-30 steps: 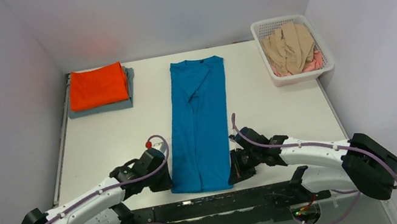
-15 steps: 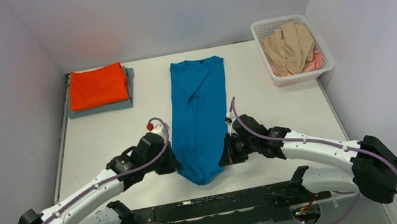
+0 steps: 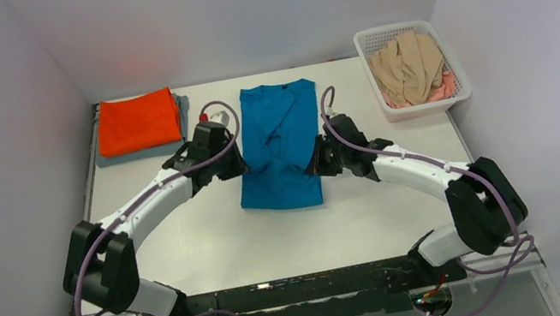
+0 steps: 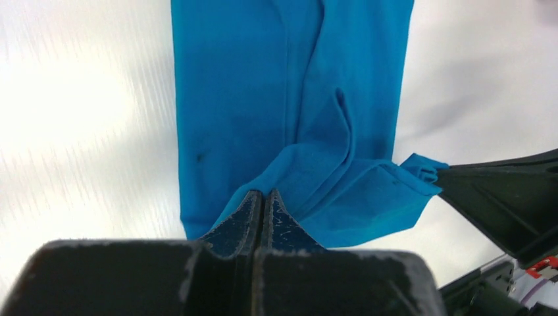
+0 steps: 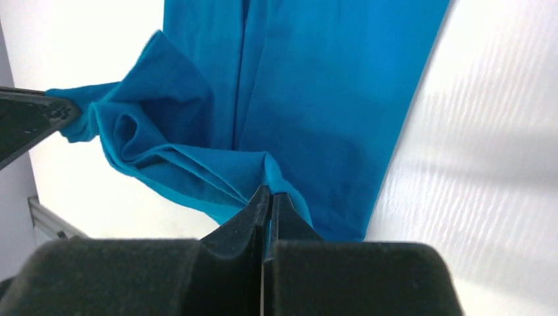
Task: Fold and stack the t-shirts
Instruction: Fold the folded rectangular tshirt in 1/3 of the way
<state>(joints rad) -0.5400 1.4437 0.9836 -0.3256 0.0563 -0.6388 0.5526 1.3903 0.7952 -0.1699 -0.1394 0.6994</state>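
Clamping opposite corners of the blue shirt (image 3: 281, 123), left gripper (image 4: 263, 199) and right gripper (image 5: 268, 196) hold its hem folded over.

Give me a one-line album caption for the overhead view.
Left gripper and right gripper hold the teal t-shirt, hem doubled over its middle.

Left fingers (image 4: 247, 217), right fingers (image 5: 253, 217) pinched closed — arms (image 3: 150, 203) outstretched forward.

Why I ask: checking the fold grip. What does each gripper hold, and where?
Both hold the teal-blue t-shirt: left gripper shut on its left hem corner, right gripper on its right hem corner.
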